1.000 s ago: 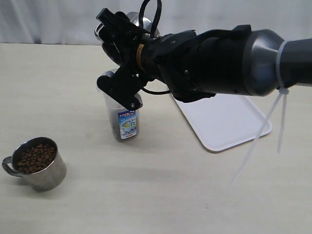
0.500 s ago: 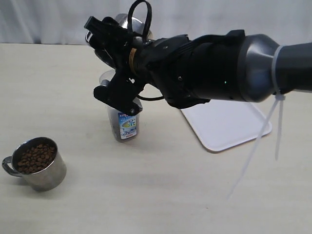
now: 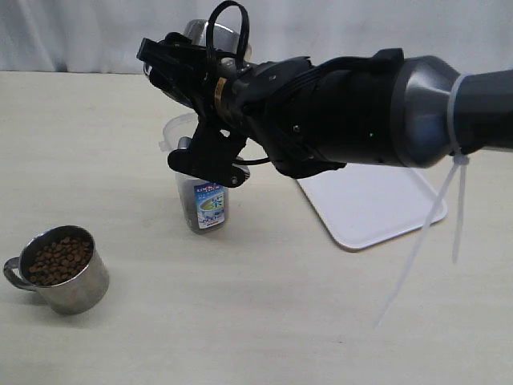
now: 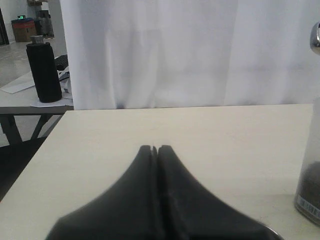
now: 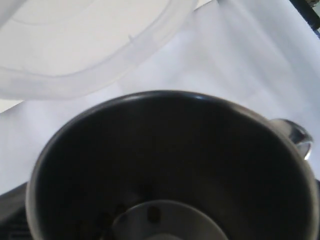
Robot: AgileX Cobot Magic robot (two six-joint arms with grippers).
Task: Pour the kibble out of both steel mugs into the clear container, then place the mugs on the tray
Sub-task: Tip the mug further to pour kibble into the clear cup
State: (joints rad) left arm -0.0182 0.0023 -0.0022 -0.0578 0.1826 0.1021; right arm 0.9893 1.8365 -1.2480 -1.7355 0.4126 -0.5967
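Tipped a little further than a second ago above the container (image 3: 202, 200) at centre left, mug (image 3: 215, 34) clasped in wide-spread right gripper (image 3: 188, 96) and nearly empty of kibble (image 5: 153, 215), so first pour almost done; left gripper (image 4: 155, 149) closed on nothing; second mug (image 3: 60, 273) full at lower left.

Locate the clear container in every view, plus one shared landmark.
Exterior view: clear container left of centre, beneath the raised steel mug.
Left wrist view: cropped at the frame's edge, beyond the left end effector.
Right wrist view: only its rim, beyond the steel mug's mouth.
Shared landmark: the white curtain.
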